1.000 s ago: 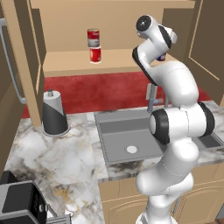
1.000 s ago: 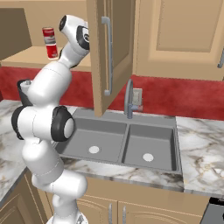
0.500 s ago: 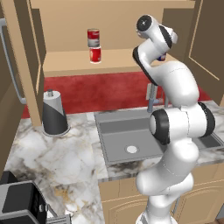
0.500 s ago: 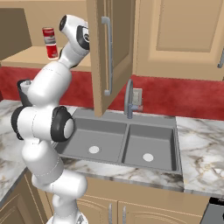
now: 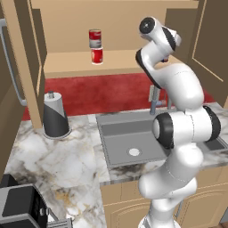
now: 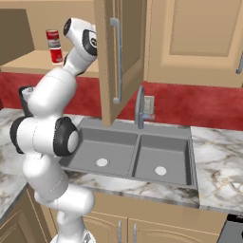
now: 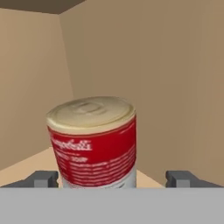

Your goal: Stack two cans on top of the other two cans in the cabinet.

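Observation:
On the shelf of the tan cabinet (image 5: 67, 67) a red-and-grey tin (image 5: 94, 38) stands stacked on the red tin with a white band (image 5: 96, 56); the same stack (image 6: 54, 46) appears at the upper left of the right base view. In the hand view, another red tin with a cream lid (image 7: 94, 144) stands upright close in front of my gripper (image 7: 113, 178). The gripper is open, one fingertip on each side of this tin, the left one nearer to it. The dark blue tin is hidden. My arm covers the hand in the left base view, the open cabinet door in the right one.
The open cabinet door (image 6: 118, 57) hangs just right of my arm. Below are the double sink (image 6: 128, 154) with its faucet (image 5: 153, 100), a dark cone-shaped holder (image 5: 55, 118) on the marble counter, and a black appliance (image 5: 22, 207) at the front left.

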Controlling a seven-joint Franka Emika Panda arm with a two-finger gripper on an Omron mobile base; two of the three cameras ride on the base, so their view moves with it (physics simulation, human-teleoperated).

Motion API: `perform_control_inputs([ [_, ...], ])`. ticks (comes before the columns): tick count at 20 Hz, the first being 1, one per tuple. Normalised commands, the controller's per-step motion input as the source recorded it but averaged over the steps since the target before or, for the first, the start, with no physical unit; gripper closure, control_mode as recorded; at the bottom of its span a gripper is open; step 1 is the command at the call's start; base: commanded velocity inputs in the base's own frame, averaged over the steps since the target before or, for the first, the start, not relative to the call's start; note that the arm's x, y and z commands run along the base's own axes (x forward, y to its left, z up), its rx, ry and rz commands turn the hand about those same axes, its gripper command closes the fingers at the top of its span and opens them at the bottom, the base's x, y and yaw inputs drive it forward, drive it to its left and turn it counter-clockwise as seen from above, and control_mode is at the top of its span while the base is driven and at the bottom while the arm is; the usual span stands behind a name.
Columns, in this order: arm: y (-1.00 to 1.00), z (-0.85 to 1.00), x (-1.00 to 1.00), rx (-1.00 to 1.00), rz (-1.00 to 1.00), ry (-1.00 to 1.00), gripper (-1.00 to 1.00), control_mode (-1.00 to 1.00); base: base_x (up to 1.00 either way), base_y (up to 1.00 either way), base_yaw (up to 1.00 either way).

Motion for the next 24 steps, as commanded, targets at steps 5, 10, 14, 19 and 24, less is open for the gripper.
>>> perform_control_inputs([
  [5, 0.17, -0.15, -0.49, 0.0, 0.0, -0.07, -1.0, -1.0, 0.0, 0.0, 0.0],
  [10, 0.39, -0.2, -0.56, 0.02, 0.0, -0.01, -1.0, -1.0, 0.0, 0.0, 0.0],
  [14, 0.49, -0.03, -0.63, 0.03, 0.13, 0.07, -1.0, -1.0, 0.0, 0.0, 0.0],
  [19, 0.52, 0.0, -0.66, 0.01, 0.28, 0.05, -1.0, -1.0, 0.0, 0.0, 0.0],
  [24, 0.49, 0.0, -0.65, 0.0, 0.33, 0.02, -1.0, -1.0, 0.0, 0.0, 0.0],
])
